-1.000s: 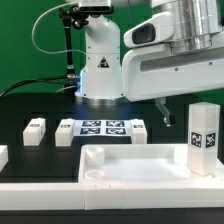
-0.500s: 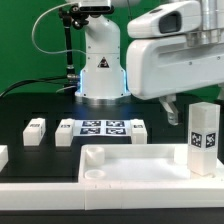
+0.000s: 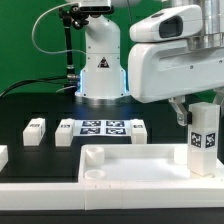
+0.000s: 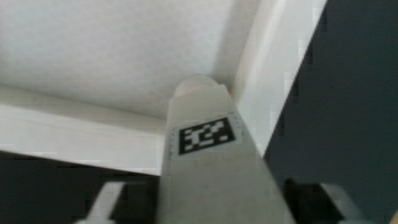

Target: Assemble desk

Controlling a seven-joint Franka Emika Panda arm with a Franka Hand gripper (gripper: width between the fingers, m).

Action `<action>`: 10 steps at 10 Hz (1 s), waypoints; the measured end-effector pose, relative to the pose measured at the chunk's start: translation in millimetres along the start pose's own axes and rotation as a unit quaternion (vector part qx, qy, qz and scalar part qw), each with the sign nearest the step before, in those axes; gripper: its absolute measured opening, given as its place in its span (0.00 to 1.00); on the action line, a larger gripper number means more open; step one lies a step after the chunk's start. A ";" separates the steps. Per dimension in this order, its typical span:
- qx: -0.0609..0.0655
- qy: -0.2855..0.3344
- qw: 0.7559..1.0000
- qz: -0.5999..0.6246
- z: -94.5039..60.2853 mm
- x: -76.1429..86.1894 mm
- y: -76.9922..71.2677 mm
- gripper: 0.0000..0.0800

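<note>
Exterior view: the desk tabletop (image 3: pixel 135 166) lay flat on the black table (image 3: pixel 30 105) toward the exterior view's right, raised rim up, close behind a low white border rail (image 3: pixel 40 192). One tagged leg (image 3: pixel 203 142) stood upright at the panel's corner on the exterior view's right, tags facing the camera. The gripper (image 3: pixel 198 112) hung over the top of that leg from the arm's bulky white wrist, with a dark finger showing just beside the leg's upper end. Farther back lay the marker board (image 3: pixel 100 128), flat before the robot base (image 3: pixel 100 70); several loose legs lay on their sides beside it, well apart from the tabletop. Wrist view: the leg (image 4: pixel 217 150) rose toward the camera, its tag clear, foot at the tabletop (image 4: pixel 107 50) corner where two rims met, dark table beyond the rim. The gripper (image 4: pixel 214 205) straddled the leg, fingers (image 4: pixel 111 200) on either side; picture soft there, so could not tell whether the pads pinched the leg or stood just off it
</note>
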State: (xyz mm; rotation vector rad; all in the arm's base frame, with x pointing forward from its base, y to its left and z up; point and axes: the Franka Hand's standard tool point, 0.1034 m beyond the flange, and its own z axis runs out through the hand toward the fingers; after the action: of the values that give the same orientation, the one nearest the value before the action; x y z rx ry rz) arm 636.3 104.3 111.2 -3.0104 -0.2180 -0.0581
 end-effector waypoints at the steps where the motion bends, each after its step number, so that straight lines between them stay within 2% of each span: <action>1: 0.000 0.000 1.000 0.027 0.0 0.1 -0.2 0.36; 2: 0.000 0.002 0.998 0.065 0.0 0.7 -1.3 0.36; 3: -0.007 0.006 0.989 0.145 0.2 1.1 -2.7 0.36; 6: -0.005 0.024 0.927 0.375 0.8 0.4 -3.9 0.36; 7: -0.006 0.022 0.901 0.434 1.1 0.7 -5.0 0.36; 8: 0.003 0.016 0.854 0.520 1.6 1.4 -5.5 0.36; 10: 0.015 0.011 0.781 0.624 2.2 1.7 -7.3 0.36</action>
State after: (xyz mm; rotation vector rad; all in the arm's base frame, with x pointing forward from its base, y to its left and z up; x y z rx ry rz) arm 637.0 112.0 110.0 -2.4633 1.6936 0.0413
